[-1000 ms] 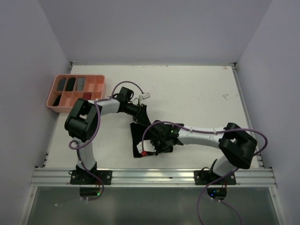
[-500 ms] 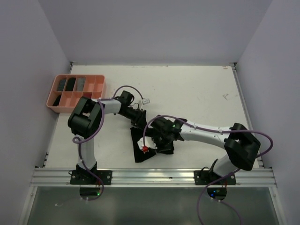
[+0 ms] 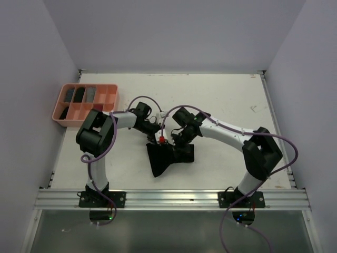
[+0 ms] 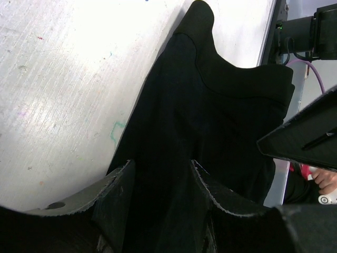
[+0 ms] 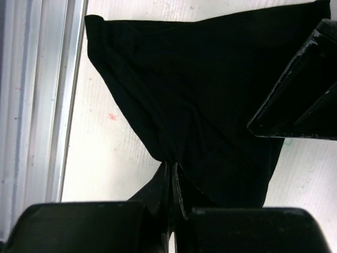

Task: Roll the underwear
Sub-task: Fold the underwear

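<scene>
1. We see the black underwear on the white tabletop, toward the front middle and between the two arms. One corner points at the metal rail along the near edge.
2. The right tool holds up the near edge of the garment.
3. In its wrist view the right tool has its two fingers pressed almost together, with a fold of the underwear pinched between them. The cloth draws to a point at the fingertips and fans out wide from there over the tabletop.
4. The left tool is at the garment's far left corner, just beside the right tool.
5. In its wrist view the left tool is parted. Its fingers stand clearly apart, and the underwear runs down between them.
6. We cannot tell whether those fingers press on the cloth or only straddle it.
7. On the left of that same view, bare scratched tabletop shows beside the cloth's long edge.
8. The salmon-pink tray stands at the far left of the tabletop, well apart from the garment. Several of its compartments hold dark things too small for us to name.
</scene>
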`<state>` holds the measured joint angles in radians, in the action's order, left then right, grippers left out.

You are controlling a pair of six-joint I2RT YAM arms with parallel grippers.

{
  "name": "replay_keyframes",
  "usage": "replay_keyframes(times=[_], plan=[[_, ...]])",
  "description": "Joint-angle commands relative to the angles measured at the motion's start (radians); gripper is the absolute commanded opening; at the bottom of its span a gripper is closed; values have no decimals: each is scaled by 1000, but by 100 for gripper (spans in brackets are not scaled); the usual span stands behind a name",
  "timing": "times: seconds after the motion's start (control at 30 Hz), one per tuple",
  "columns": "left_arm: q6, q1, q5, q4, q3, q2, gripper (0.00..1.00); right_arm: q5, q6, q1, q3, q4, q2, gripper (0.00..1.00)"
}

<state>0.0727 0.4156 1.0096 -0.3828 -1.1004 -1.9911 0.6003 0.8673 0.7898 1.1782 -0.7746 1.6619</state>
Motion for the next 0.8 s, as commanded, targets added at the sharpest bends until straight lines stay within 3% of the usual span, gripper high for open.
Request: replay_keyframes(times=[0.0, 0.6, 0.77], plan=[[62, 12, -181, -51, 28, -35, 51, 90, 19, -44, 92, -83, 73, 0], [53, 14, -172, -59, 33, -44, 52, 81, 99, -167, 296, -126, 374, 0], [39, 12, -177, -56, 34, -46, 53, 67, 47, -187, 397, -164, 461, 0]])
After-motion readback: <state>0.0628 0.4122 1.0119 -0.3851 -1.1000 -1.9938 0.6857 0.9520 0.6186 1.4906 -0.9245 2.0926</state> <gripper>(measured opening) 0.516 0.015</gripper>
